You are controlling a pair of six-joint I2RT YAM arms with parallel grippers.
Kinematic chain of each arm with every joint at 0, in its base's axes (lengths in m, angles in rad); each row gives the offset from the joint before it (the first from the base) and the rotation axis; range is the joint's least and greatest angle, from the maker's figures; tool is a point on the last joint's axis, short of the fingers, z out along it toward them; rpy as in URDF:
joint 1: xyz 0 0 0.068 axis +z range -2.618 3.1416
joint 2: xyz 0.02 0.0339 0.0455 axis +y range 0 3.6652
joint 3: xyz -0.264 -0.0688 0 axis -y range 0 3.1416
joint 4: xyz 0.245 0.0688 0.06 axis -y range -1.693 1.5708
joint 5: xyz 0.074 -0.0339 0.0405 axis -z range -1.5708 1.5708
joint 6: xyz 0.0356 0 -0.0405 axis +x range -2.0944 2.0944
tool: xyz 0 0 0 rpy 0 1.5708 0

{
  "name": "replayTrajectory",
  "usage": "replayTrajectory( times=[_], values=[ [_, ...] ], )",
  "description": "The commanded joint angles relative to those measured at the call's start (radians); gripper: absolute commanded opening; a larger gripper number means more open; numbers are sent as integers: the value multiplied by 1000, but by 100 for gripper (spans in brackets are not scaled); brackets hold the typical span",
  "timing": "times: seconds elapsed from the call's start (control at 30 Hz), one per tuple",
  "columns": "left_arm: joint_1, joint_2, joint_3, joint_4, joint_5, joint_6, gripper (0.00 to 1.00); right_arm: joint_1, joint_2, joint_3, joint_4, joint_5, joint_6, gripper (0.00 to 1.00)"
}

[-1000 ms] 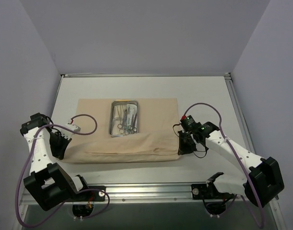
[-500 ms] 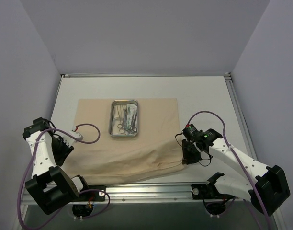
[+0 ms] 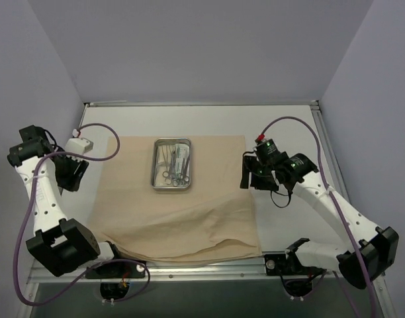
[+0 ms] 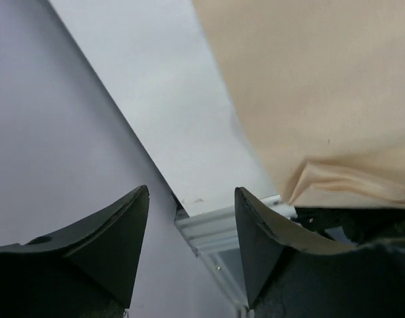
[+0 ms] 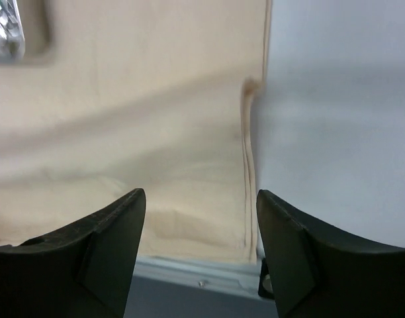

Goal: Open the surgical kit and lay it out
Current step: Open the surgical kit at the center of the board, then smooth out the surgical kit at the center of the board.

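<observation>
You spread the cloth wrap (image 3: 182,212) flat; left hand (image 3: 71,177) and right hand (image 3: 254,180) let go, empty. Steel tray (image 3: 172,189) still needed unloading.

1. Table (image 3: 209,119): bears the cloth (image 3: 189,212). Bare table lies behind the cloth and to its left and right.
2. Cloth: spread over the middle of the table. Its near edge lies at the front rail (image 3: 202,265).
3. Tray (image 3: 157,173): on the far half of the cloth, near its far edge and about midway left to right. Its long side runs far to near.
4. Instruments (image 3: 173,167): inside the tray, bunched together; kinds too small to tell.
5. Left gripper (image 4: 192,192): left of the cloth's left edge, apart from it, above bare table.
6. Right gripper (image 5: 201,195): above the cloth's right edge, right of the tray and well apart from it.
</observation>
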Motion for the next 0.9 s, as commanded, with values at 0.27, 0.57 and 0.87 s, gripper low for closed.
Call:
replayTrajectory(
  times=[0.27, 0.57, 0.87],
  values=[
    [-291, 339, 355, 381, -94, -831, 72, -278, 601, 377, 448, 58, -256, 62],
    [-335, 751, 573, 368, -166, -1046, 71, -332, 970, 646, 491, -1, -313, 59],
    [-369, 976, 668, 395, -269, -1101, 72, -330, 1173, 765, 499, -45, -324, 57]
  ],
)
